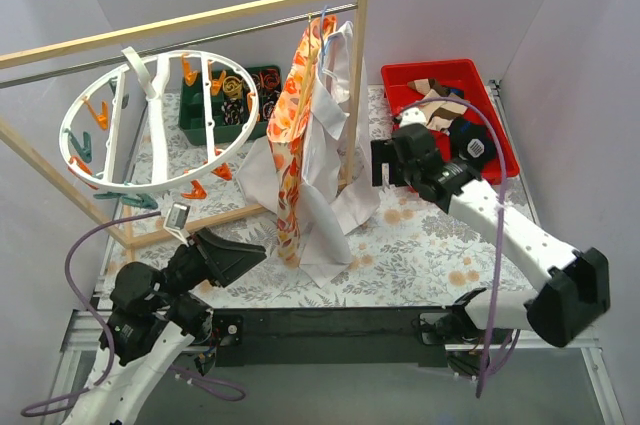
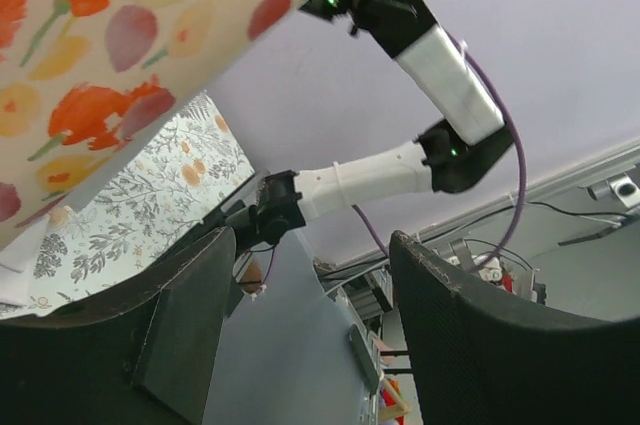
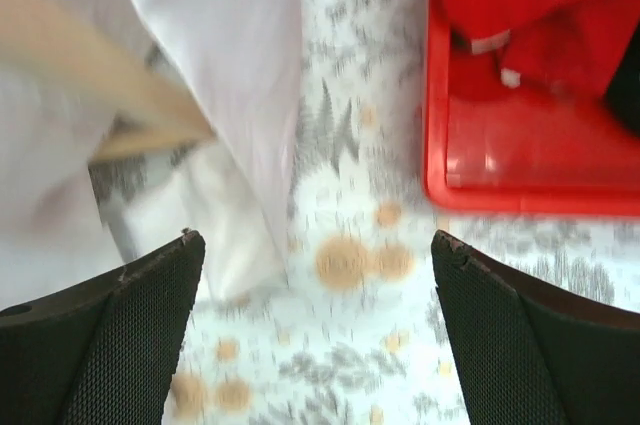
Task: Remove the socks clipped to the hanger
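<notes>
Two claws in view, both spread open and holding nothing.

Far left: the hanger (image 1: pixel 160 120), slung by its hook from the metal rail (image 1: pixel 60 69), ring tipped so its face shows from above. Orange and teal clips all round the rim, yet no cloth visible in any of them (the far-side clips too small to be sure).

Below and a little right of it, near the table's front edge: the left claw (image 1: pixel 245 255), fingers (image 2: pixel 150 345) wide apart, aimed sideways toward the middle rather than at the ring.

Further right: a green basket (image 1: pixel 265 73) at the back, then the flowered garment (image 1: pixel 295 125) and white shirt (image 1: pixel 330 145) draped from the wooden rack (image 1: pixel 200 17).

Past those: the right claw (image 1: pixel 383 163), hovering over the patterned cloth just beside the red bin (image 1: pixel 430 66).

Inside that bin: the socks (image 1: pixel 440 105), a mixed heap.

Probably close to finished. Should a sock remain clipped, clearly the left arm's job: ring up and to the left of that claw, right arm walled off by the hanging clothes.
</notes>
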You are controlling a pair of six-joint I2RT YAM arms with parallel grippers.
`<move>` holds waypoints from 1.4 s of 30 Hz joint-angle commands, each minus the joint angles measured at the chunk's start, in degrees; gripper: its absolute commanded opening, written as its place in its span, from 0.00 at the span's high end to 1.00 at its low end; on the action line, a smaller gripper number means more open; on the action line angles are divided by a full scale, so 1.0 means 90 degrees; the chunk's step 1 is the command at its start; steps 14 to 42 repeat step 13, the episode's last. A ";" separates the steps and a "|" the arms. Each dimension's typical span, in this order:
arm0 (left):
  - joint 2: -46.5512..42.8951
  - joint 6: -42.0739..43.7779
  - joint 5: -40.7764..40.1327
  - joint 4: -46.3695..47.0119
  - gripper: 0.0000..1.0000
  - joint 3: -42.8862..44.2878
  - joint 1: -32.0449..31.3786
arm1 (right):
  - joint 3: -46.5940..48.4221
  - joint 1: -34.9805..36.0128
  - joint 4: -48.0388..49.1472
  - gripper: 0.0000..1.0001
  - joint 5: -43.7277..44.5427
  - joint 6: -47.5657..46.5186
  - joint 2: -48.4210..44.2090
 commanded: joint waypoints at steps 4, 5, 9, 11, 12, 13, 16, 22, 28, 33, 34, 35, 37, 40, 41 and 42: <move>-0.0677 -0.0436 -0.0169 0.1390 0.39 -0.0844 -0.0020 | -0.1914 0.0175 -0.0405 0.02 -0.0616 0.1263 -0.1995; -0.0677 -0.0465 -0.0160 0.1479 0.39 -0.0962 -0.0020 | -0.2073 0.0175 -0.0405 0.02 -0.0715 0.1457 -0.2307; -0.0677 -0.0563 -0.0199 0.1783 0.40 -0.1324 -0.0020 | -0.2737 0.0185 -0.0308 0.02 -0.1115 0.1664 -0.2856; -0.0677 -0.0573 -0.0199 0.1832 0.40 -0.1422 -0.0020 | -0.3108 0.0185 -0.0239 0.02 -0.1194 0.1722 -0.3100; -0.0677 -0.0544 -0.0218 0.1832 0.40 -0.1422 -0.0020 | -0.3206 0.0185 -0.0142 0.02 -0.1320 0.1771 -0.3178; -0.0677 -0.0553 -0.0228 0.1861 0.40 -0.1432 -0.0020 | -0.3285 0.0185 -0.0074 0.02 -0.1428 0.1762 -0.3305; -0.0677 -0.0553 -0.0228 0.1861 0.40 -0.1432 -0.0020 | -0.3285 0.0185 -0.0074 0.02 -0.1428 0.1762 -0.3305; -0.0677 -0.0553 -0.0228 0.1861 0.40 -0.1432 -0.0020 | -0.3285 0.0185 -0.0074 0.02 -0.1428 0.1762 -0.3305; -0.0677 -0.0553 -0.0228 0.1861 0.40 -0.1432 -0.0020 | -0.3285 0.0185 -0.0074 0.02 -0.1428 0.1762 -0.3305; -0.0677 -0.0553 -0.0228 0.1861 0.40 -0.1432 -0.0020 | -0.3285 0.0185 -0.0074 0.02 -0.1428 0.1762 -0.3305; -0.0677 -0.0553 -0.0228 0.1861 0.40 -0.1432 -0.0020 | -0.3285 0.0185 -0.0074 0.02 -0.1428 0.1762 -0.3305; -0.0677 -0.0553 -0.0228 0.1861 0.40 -0.1432 -0.0020 | -0.3285 0.0185 -0.0074 0.02 -0.1428 0.1762 -0.3305; -0.0677 -0.0553 -0.0228 0.1861 0.40 -0.1432 -0.0020 | -0.3285 0.0185 -0.0074 0.02 -0.1428 0.1762 -0.3305; -0.0677 -0.0553 -0.0228 0.1861 0.40 -0.1432 -0.0020 | -0.3285 0.0185 -0.0074 0.02 -0.1428 0.1762 -0.3305; -0.0677 -0.0553 -0.0228 0.1861 0.40 -0.1432 -0.0020 | -0.3285 0.0185 -0.0074 0.02 -0.1428 0.1762 -0.3305; -0.0677 -0.0553 -0.0228 0.1861 0.40 -0.1432 -0.0020 | -0.3285 0.0185 -0.0074 0.02 -0.1428 0.1762 -0.3305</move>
